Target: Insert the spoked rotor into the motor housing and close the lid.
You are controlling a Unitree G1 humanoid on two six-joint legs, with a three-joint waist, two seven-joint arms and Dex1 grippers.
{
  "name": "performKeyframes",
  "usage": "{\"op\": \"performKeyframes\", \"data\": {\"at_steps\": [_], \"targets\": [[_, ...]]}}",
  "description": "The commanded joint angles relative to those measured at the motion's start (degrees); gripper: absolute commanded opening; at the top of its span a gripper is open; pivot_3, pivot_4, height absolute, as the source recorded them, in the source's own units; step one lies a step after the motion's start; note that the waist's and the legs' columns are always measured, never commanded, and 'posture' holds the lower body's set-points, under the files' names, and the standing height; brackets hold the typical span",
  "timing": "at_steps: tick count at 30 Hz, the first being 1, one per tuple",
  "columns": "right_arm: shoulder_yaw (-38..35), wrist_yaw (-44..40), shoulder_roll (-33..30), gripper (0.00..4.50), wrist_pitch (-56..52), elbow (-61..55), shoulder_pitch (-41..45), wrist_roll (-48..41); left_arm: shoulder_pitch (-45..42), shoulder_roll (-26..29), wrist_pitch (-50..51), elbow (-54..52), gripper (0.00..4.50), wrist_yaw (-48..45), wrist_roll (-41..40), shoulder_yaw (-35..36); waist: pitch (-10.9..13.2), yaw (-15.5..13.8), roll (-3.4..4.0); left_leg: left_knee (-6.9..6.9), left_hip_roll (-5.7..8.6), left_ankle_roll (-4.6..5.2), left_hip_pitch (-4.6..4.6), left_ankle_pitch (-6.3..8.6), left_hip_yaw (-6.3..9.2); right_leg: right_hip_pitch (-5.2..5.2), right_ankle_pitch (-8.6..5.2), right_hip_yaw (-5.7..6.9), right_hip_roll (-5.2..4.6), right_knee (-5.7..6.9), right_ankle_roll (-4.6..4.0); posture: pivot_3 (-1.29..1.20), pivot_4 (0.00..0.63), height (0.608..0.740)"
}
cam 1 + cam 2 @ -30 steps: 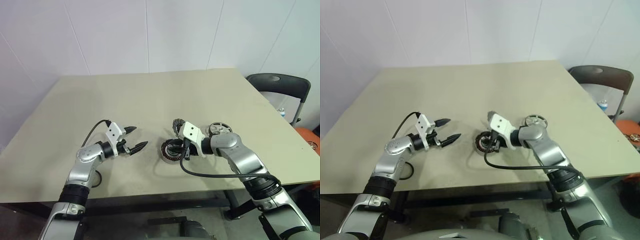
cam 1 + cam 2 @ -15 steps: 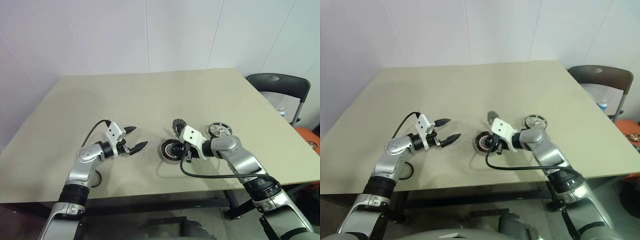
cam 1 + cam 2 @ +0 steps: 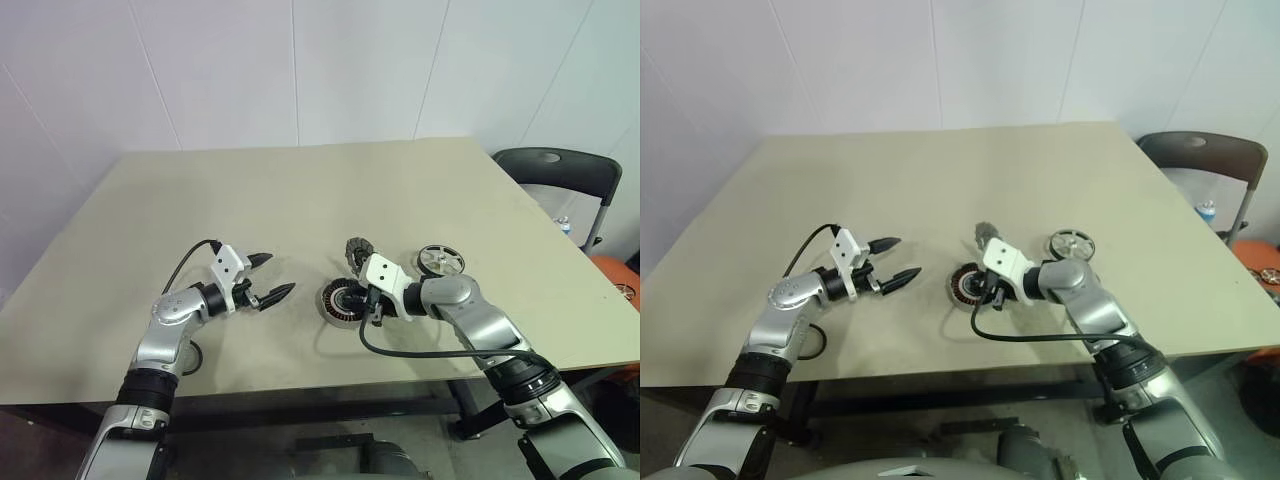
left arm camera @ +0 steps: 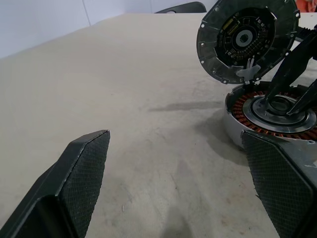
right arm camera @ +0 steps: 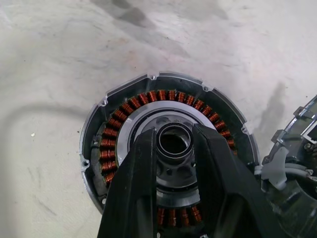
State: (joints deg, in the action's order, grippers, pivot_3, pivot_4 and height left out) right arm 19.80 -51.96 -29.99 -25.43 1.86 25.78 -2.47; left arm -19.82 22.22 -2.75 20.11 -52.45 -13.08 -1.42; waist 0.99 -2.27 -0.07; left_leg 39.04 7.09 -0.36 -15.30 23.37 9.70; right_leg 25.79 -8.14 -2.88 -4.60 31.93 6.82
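the beige worktop [image 3: 300,190] carries everything, with a dark chair [image 3: 560,170] standing off its far right corner. on it, near the front middle, sits the motor housing [image 3: 343,300], a thick ring of copper-brown windings around a silver hub, with its hinged round lid [image 4: 246,37] propped upright at the far side, circuit face showing in the left wrist view. the right claw [image 5: 174,163] has come down a little over the last second, and since half a second ago it has stopped; its two black fingers now straddle the raised central hub of the housing, narrowly parted and apparently clenched on or pressing against that hub, though whether they truly grip it i cannot tell for sure. the left claw [image 3: 262,278] has not budged, hanging released, fingers spread wide and grasping nothing, beside the housing and aimed toward it. the spoked rotor [image 3: 441,260], a thin black-rimmed disc, lies flat on the worktop just beyond the right forearm, apart from the housing and untouched. so, as i judge it, the housing is being steadied or checked; the rotor is not yet inserted and the lid not yet closed.
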Motion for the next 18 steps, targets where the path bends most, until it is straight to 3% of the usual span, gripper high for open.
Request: {"op": "performKeyframes", "data": {"at_steps": [1,18], "targets": [[-0.52,1.01,0.19,0.69,-0.09,0.79,-0.17,0.84,-0.04,0.41,-0.17,-2.16,4.5,-0.22,-0.16,-0.03,0.0,0.0,0.0,0.0,0.0,0.0,0.0,0.0,0.0,0.0,0.0,0.0,0.0,0.0,0.0,0.0,0.0,0.74],[-0.45,0.37,-1.88,0.69,-1.01,1.01,-0.67,1.45,0.11,0.5,-0.26,-2.34,4.5,-0.27,-0.05,-0.08,-0.02,-0.04,-0.02,0.03,0.0,0.0,0.04,0.0,0.0,-0.06,0.01,0.0,0.0,0.0,-0.01,0.0,0.0,0.74]]}}
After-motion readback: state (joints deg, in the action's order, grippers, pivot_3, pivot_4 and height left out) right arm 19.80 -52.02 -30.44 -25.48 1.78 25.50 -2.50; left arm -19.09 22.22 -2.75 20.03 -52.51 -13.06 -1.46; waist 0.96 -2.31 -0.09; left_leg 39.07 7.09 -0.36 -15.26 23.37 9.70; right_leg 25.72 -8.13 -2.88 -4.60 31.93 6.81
